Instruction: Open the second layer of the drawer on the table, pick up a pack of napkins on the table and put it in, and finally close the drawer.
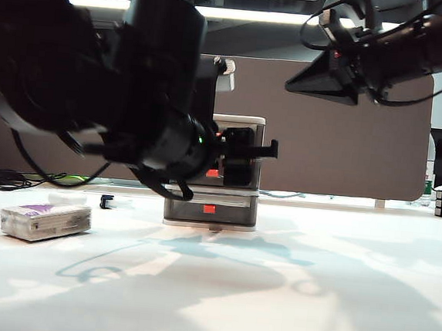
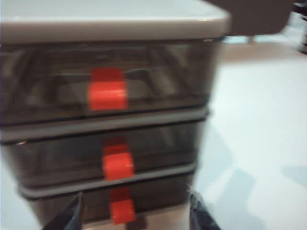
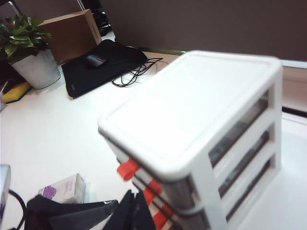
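Exterior view, drawer: the drawer [image 1: 211, 203] stands mid-table toward the far edge, all three tiers shut; a small tab [image 1: 209, 209] on each front is the only hold, so the pull probably wants a finger hooked behind it.
Exterior view, left gripper: the left gripper [image 1: 255, 148] sits level at the unit's front, dark and blurred; I cannot tell its opening here.
Exterior view, pack of napkins: the pack of napkins [image 1: 45, 221] lies near the table's [image 1: 333, 299] left edge, well apart from the unit; it looks soft and light, best pinched across its short sides.
Exterior view, right gripper: the right gripper [image 1: 327, 82] hangs high on the right; its jaws cannot be made out.
Left wrist view, second layer: the second layer [image 2: 103, 153] faces the camera, tab centred; two fingertips [image 2: 72, 215] stand wide apart, holding nothing. Motion blur softens everything.
Right wrist view, unit: seen from above and one side; dark fingers [image 3: 132, 213] overlap low in frame, so their state is unclear. The pack shows beside them, partly cut off.
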Robot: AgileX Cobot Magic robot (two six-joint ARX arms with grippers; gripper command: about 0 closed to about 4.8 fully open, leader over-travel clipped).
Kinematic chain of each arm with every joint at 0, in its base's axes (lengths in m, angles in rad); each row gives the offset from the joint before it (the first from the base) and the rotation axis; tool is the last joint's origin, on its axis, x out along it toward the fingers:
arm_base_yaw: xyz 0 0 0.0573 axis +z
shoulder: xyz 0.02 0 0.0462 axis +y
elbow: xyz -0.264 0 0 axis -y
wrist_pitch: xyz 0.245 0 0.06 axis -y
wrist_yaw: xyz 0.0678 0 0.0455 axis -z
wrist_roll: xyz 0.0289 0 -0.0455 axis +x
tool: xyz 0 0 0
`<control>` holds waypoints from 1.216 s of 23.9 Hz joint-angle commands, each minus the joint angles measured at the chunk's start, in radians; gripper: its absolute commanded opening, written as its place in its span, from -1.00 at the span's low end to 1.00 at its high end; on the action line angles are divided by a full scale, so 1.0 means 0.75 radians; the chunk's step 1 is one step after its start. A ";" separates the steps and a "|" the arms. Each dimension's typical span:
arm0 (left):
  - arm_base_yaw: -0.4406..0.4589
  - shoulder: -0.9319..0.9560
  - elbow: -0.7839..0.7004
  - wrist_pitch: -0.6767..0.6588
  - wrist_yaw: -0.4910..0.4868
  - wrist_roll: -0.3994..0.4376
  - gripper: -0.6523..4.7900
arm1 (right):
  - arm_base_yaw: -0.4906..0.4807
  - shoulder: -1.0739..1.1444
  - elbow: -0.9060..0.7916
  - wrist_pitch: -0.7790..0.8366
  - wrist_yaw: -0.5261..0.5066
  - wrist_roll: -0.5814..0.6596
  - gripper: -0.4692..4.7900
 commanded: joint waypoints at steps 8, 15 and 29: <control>-0.014 0.112 0.160 -0.013 -0.168 -0.090 0.24 | 0.002 0.170 0.241 -0.086 -0.095 -0.098 -0.84; -0.012 0.121 0.193 -0.069 -0.248 -0.084 0.24 | 0.005 0.283 0.336 -0.110 -0.169 -0.097 -0.84; -0.007 0.123 0.195 -0.073 -0.252 -0.089 0.24 | 0.102 0.426 0.522 -0.128 -0.183 -0.096 -0.84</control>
